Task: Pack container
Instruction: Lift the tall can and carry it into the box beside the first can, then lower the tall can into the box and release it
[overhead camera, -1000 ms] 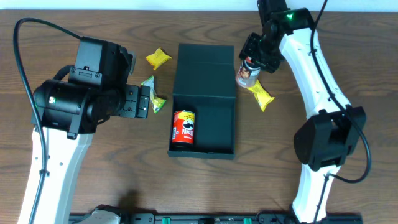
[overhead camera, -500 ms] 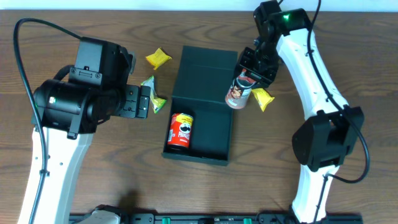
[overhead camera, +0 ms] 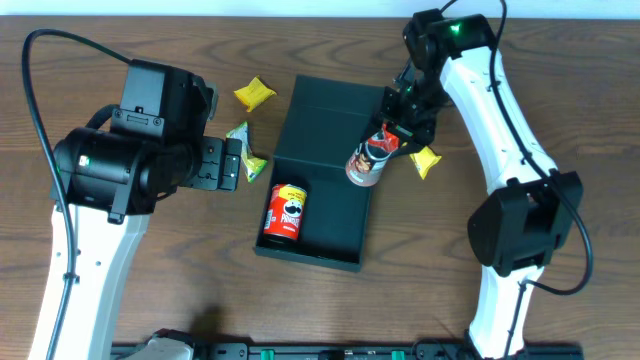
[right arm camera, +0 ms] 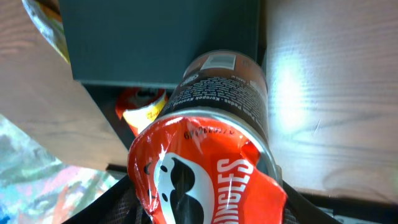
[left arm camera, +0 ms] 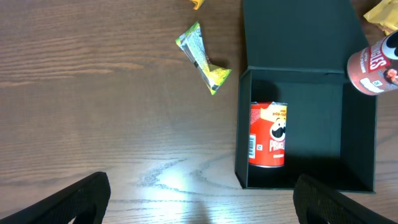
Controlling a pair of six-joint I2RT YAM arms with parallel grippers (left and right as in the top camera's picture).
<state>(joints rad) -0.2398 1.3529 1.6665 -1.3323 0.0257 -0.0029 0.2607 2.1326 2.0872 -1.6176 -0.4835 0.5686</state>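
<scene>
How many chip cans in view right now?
2. One red can lies inside the container; the other can is held by the right gripper over its rim. None appear hidden.

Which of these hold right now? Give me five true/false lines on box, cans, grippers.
1. A red can lies inside the container. True.
2. The right gripper is empty. False: it is shut on a brown can.
3. The left gripper is open and holds nothing. True.
4. The container is closed. False: its lid is folded back.
5. The green-yellow packet is in the container. False: it lies on the table beside it.
</scene>
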